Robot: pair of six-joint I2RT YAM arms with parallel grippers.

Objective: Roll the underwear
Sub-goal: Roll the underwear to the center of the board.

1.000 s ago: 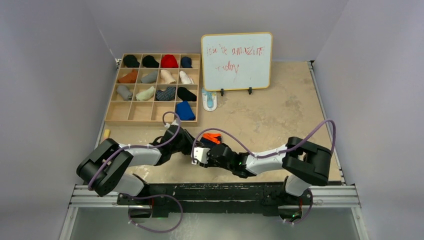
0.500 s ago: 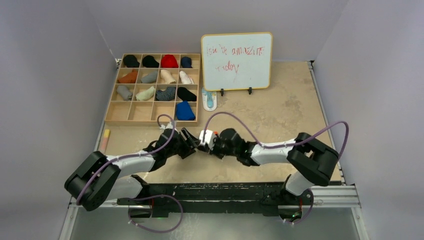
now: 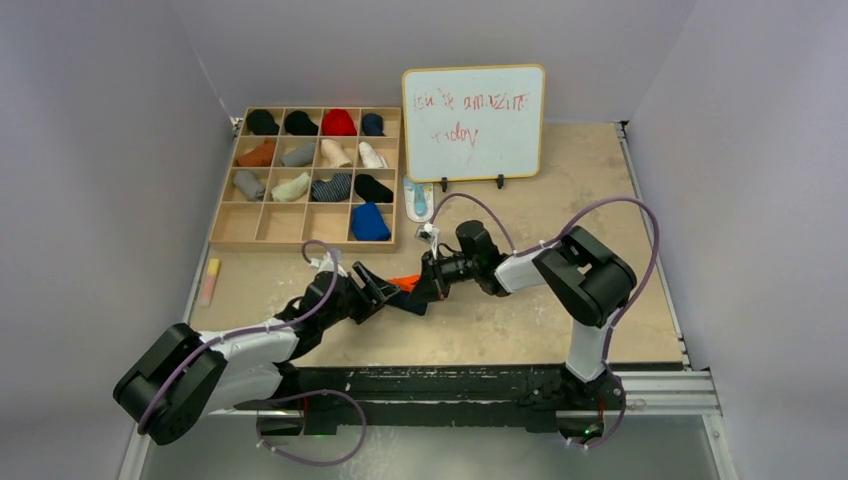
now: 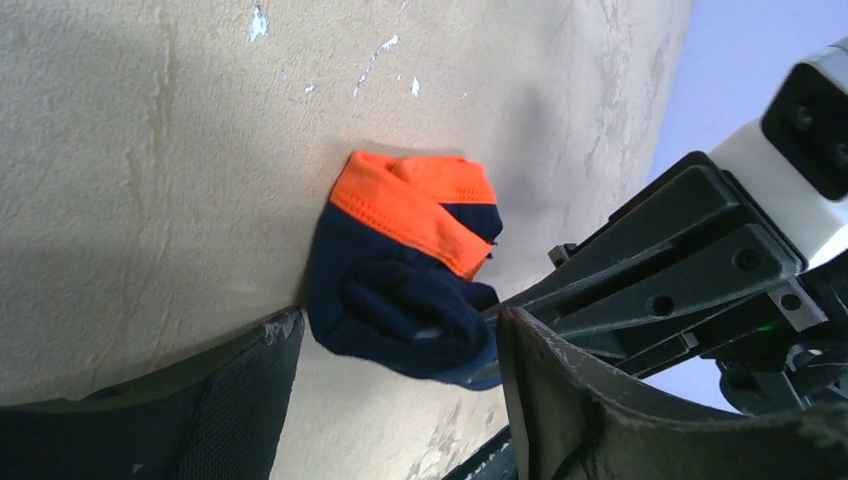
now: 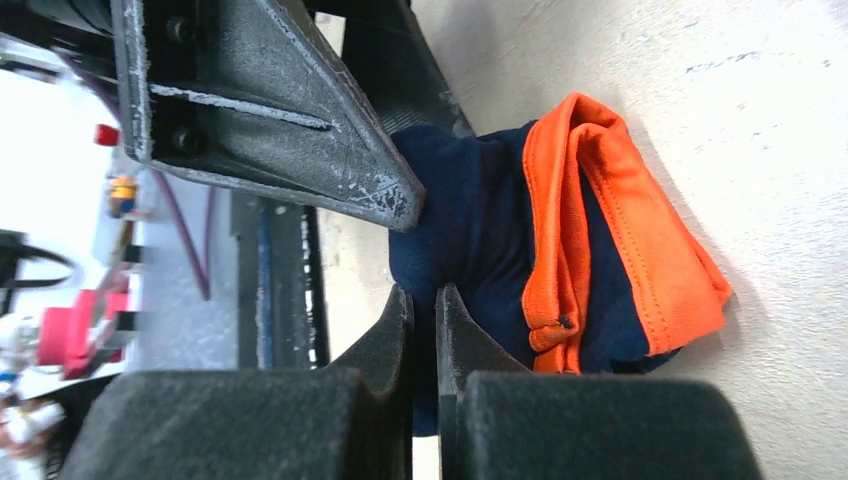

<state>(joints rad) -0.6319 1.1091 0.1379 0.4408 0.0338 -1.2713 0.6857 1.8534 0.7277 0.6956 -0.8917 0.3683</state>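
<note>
the navy underwear (image 4: 400,270) with orange trim lies bunched on the worktop (image 4: 150,150) between the two arms. the right hand (image 5: 422,300) is closed, pinching the bundle's navy edge, while the left hand (image 4: 400,330) stands open - one finger on either side of it.

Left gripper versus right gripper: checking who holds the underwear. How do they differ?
The left gripper is open, straddling the underwear; the right gripper is shut on its navy edge. The left gripper reaches in from the left, the right gripper from the right. Both meet there.
</note>
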